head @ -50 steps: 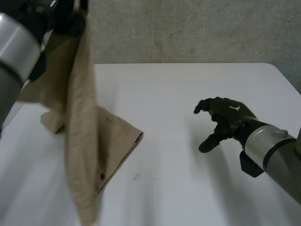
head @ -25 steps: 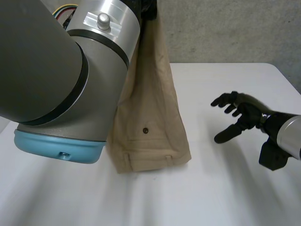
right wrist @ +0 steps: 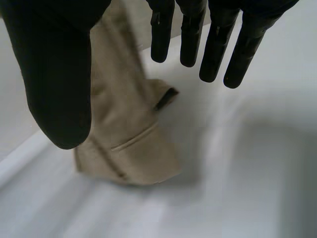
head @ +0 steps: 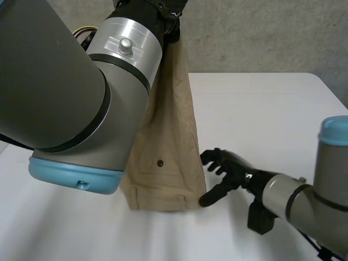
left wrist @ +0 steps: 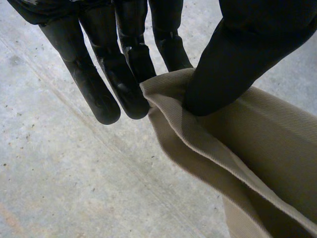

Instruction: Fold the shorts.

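While left hand (left wrist: 124, 74) high on shorts (head: 168, 152), right hand (head: 231, 174) open beside them.

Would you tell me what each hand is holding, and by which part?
The left hand pinches the tan shorts by a leg hem; they hang to the table. The right hand, open beside their lower end, holds nothing.
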